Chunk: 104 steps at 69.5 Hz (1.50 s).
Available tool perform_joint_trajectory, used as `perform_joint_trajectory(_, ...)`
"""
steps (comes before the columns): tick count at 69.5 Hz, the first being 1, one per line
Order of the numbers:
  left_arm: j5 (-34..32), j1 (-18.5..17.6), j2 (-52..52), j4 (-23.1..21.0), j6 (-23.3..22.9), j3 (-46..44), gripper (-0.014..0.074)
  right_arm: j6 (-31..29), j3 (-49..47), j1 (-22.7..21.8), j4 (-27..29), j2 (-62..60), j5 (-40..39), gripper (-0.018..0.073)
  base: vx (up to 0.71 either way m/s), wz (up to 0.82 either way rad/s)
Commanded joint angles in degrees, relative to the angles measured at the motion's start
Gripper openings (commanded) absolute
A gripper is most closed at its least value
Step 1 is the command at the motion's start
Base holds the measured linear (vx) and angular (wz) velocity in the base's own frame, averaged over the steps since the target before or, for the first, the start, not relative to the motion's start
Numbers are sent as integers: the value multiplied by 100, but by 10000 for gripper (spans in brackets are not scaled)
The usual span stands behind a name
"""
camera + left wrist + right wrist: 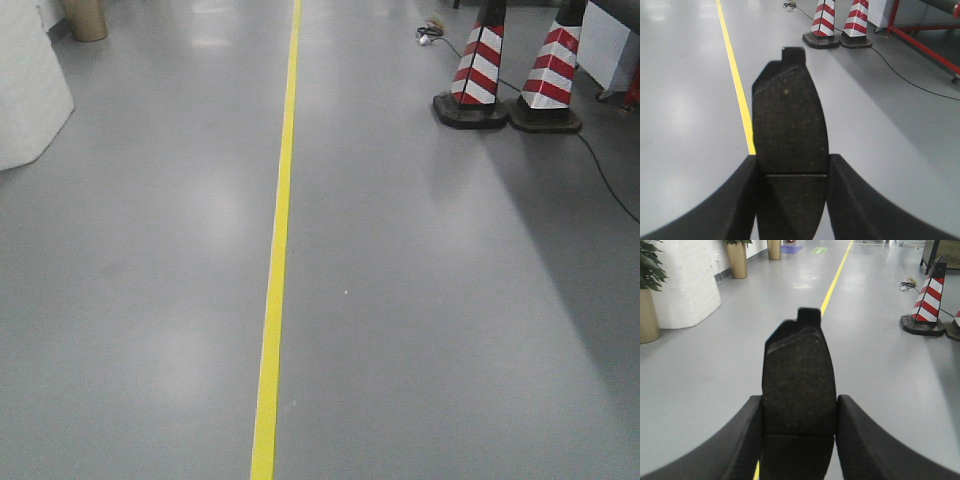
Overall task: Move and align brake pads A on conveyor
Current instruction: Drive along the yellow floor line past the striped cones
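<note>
The left claw is squeezed tight on the left pad, one black finger pressing each long side. This pad is dark grey, flat and longer than it is wide. It has a rough, speckled face and cut-off corners at the far end, where a little square tab sticks out. A thin line runs across it low down, between the fingers. The right claw grips the right pad the same way, and that pad has the same shape, tab and bumpy dark face. Both pads point away from the cameras, held up over the shiny grey floor. A yellow line runs along the floor, and two red and white cones stand to its right
</note>
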Motion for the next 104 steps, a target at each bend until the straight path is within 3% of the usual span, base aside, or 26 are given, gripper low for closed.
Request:
perform_joint_trajectory(1, -479, -23, 34, 112, -56, -166, -6, -21, -163, -42, -122, 32, -509, -4, 66, -11)
perform_joint_trajectory(104, -474, -23, 34, 112, -56, -166, -6, -21, -163, -42, -122, 32, -464, -4, 68, -3)
